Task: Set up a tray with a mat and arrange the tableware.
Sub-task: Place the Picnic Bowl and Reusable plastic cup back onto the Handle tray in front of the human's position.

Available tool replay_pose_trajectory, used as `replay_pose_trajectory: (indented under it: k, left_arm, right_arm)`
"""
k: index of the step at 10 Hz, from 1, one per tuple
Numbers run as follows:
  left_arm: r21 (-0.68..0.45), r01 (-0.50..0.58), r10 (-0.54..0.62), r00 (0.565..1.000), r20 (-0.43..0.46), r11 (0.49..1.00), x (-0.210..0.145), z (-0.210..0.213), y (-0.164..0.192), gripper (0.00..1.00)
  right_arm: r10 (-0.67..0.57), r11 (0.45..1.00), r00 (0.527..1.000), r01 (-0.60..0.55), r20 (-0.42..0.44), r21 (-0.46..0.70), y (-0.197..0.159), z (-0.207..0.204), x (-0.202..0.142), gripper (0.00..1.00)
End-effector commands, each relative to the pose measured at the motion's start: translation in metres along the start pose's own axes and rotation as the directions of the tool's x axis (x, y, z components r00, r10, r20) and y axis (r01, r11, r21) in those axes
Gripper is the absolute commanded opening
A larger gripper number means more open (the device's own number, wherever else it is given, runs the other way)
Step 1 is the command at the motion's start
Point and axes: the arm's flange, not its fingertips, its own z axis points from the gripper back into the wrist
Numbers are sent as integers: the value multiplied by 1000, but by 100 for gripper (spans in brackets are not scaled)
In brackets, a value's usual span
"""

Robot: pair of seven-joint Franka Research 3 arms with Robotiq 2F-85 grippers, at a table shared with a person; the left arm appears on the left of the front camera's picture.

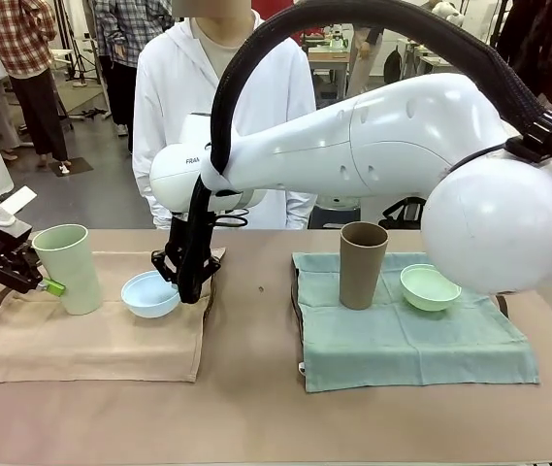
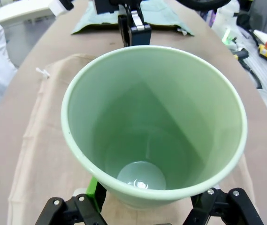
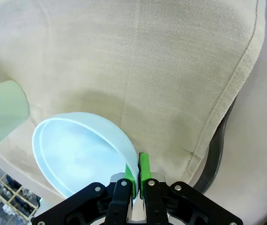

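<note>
The right hand [image 1: 190,282] pinches the rim of the light blue bowl [image 1: 150,293], its green pads [image 3: 144,171] closed on the wall; the bowl sits on the beige mat [image 1: 91,335], near the mat's far right edge. Left of the bowl, the left hand [image 1: 50,285] straddles the base of the pale green tumbler [image 1: 68,268], which stands upright on the same mat; I cannot tell whether its fingers press the tumbler. Right of the beige mat, well apart on the bench [image 1: 256,388], the brown tumbler [image 1: 363,264] and mint green bowl [image 1: 429,287] stand on a teal mat [image 1: 411,345].
</note>
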Motion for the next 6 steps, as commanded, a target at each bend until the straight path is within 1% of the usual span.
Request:
replay_pose_trajectory:
  k: [1, 2, 3, 4, 5, 6]
  left_arm:
    - [13, 29, -30, 1000, 5, 999, -2, 2, 2, 100]
    - [20, 31, -31, 1000, -3, 999, -1, 4, 1, 100]
    - [41, 9, -7, 999, -41, 999, -3, 6, 1, 100]
    - [54, -7, 10, 999, -50, 998, -5, 12, 1, 100]
    - [75, -26, 32, 996, -77, 997, -6, 20, 0, 100]
    - [94, -42, 52, 993, -103, 995, -8, 30, 0, 100]
  right_arm:
    - [35, 999, 999, -35, 3, -6, 5, 3, 5, 65]
    - [25, 999, 1000, -25, 3, -24, 4, 6, 3, 100]
    - [27, 999, 1000, -27, 3, -30, 4, 7, 0, 28]
    - [27, 998, 1000, -27, 2, -49, 4, 10, -4, 100]
    - [34, 997, 999, -34, 12, -70, 6, 14, -12, 48]
    - [41, 996, 999, -39, 27, -82, 7, 19, -18, 100]
